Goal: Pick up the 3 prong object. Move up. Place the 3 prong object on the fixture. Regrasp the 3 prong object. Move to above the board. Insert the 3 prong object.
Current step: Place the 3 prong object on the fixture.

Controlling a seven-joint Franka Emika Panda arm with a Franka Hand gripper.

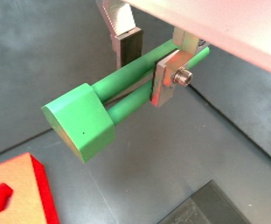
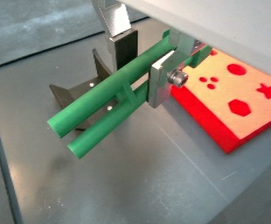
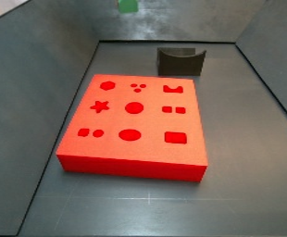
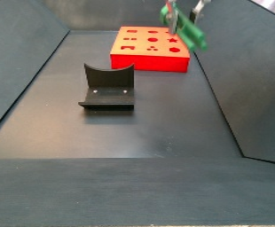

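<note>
Nearest in a side view: the fixture point(image 4: 106, 88), dark, standing left of centre on the grey floor point(image 4: 128, 133), well apart from all else. Behind it, upper centre, the board point(image 4: 152, 49), flat and bright red, cut-outs facing up. Above the board's right edge, at the upper right of the frame, the gripper point(image 4: 184, 12), raised clear of the floor. Clamped between its silver fingers point(image 1: 167, 77), closed on its shaft: the 3 prong object point(image 1: 103, 109), green, block end shown in one wrist view, prongs point(image 2: 77, 136) in a wrist view. In a side view, only a green scrap point(image 3: 129, 6) at the top edge.
</note>
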